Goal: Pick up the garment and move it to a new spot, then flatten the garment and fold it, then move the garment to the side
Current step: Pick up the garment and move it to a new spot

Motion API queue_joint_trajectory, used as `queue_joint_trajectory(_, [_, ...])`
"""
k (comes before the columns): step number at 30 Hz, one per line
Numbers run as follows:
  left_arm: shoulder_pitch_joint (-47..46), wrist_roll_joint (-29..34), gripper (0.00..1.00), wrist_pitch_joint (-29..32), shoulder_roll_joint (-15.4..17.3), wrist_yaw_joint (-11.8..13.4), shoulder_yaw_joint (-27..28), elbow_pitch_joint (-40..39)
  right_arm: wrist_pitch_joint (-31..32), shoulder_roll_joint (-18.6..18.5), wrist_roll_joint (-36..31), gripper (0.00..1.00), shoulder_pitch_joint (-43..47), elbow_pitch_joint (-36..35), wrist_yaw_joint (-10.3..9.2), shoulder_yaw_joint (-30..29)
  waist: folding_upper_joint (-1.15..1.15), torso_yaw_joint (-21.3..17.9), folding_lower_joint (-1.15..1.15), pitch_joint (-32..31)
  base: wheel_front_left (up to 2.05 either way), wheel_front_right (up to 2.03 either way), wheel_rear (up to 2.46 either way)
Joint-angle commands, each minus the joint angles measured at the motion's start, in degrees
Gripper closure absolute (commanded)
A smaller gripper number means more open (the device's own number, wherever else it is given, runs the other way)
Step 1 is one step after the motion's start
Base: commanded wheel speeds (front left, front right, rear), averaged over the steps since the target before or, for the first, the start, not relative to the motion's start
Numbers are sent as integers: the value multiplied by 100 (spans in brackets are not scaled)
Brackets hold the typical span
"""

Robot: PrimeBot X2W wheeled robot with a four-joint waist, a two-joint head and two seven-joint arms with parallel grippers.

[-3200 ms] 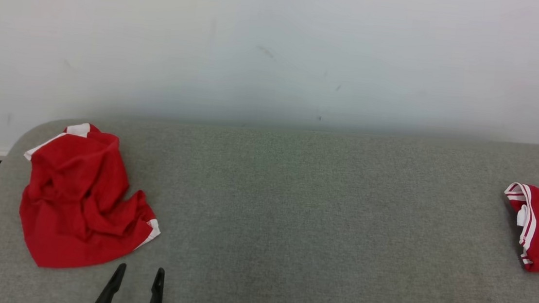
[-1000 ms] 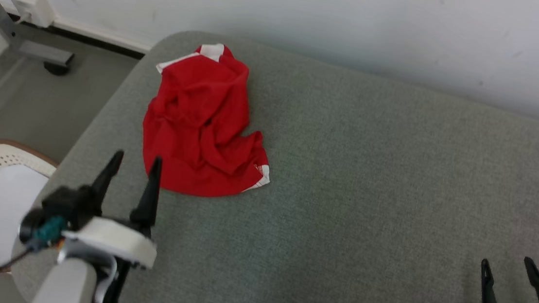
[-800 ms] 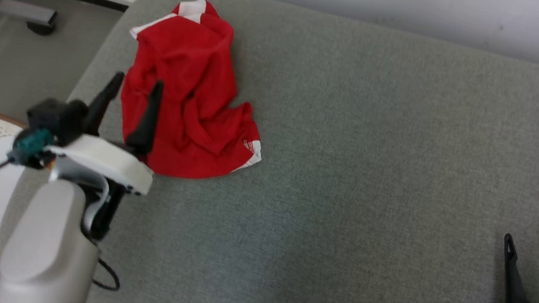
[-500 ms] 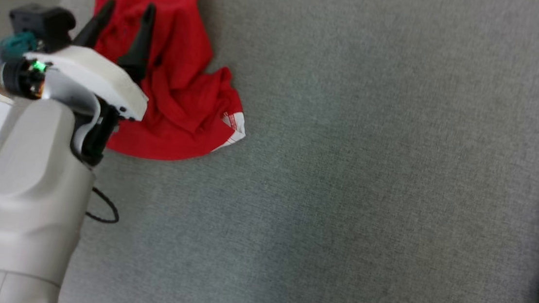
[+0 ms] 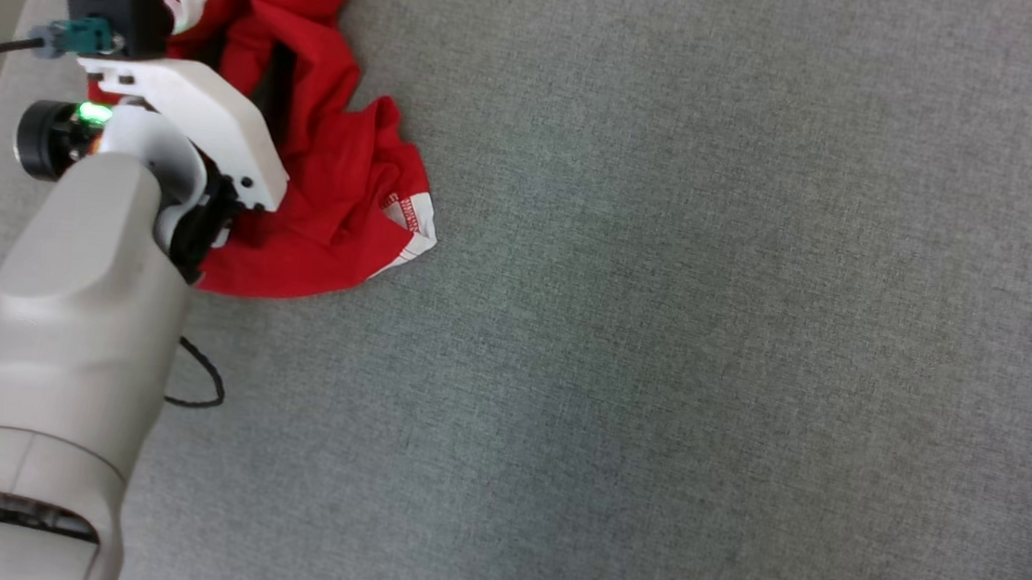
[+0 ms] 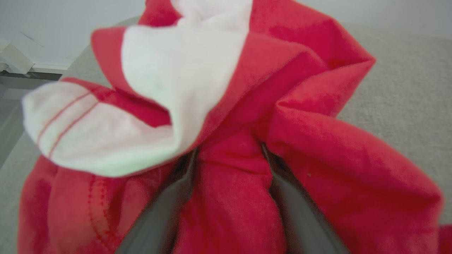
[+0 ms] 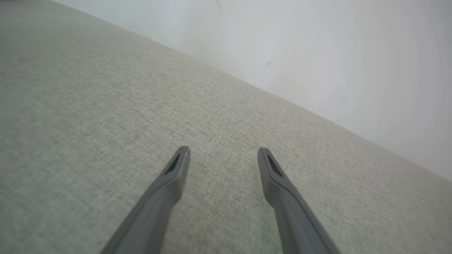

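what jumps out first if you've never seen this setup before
The crumpled red garment with white trim grabs the eye, bunched at the upper left of the grey padded surface in the head view. The left gripper is buried in it, its dark fingers spread either side of a red fold in the left wrist view. The right gripper hangs open over bare grey fabric near a pale wall.
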Motion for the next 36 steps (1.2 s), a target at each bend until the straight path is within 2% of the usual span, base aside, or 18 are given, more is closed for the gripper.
queue_joint_trajectory(1, [231, 98, 100, 139, -100, 2, -109, 246, 92, 12, 43, 0, 208, 235, -26, -46, 0, 4, -1, -87, 0, 0, 0])
queue_joint_trajectory(6, [380, -21, 100, -297, -119, -49, -297, 321, -81, 216, 44, 0, 237, 431, -21, 106, 0, -11, -1, -556, 0, 0, 0])
queue_joint_trajectory(12, [615, -180, 100, -858, -107, -50, -751, -27, -365, 546, 49, 0, 228, 912, -20, 375, 0, -130, -1, -1304, 0, 0, 0])
queue_joint_trajectory(20, [1042, -517, 100, -1132, -60, -51, -1358, -698, -661, 1041, 62, 0, 368, 1605, -20, 659, 0, -479, -1, -2245, 0, 0, 0])
queue_joint_trajectory(21, [1184, -590, 100, -1185, -66, -51, -1471, -927, -724, 1168, 74, 0, 450, 1764, -20, 700, 0, -602, -1, -2508, 0, 0, 0])
queue_joint_trajectory(28, [1643, -890, 100, -1043, -166, -52, -1779, -1817, -805, 1417, 79, 0, 653, 2056, -20, 758, 0, -984, -1, -3078, 0, 0, 0])
queue_joint_trajectory(36, [2398, -1616, 100, -237, -327, -52, -2166, -3824, -810, 1522, 89, 0, 840, 2094, -20, 817, 0, -1485, -1, -3392, 0, 0, 0])
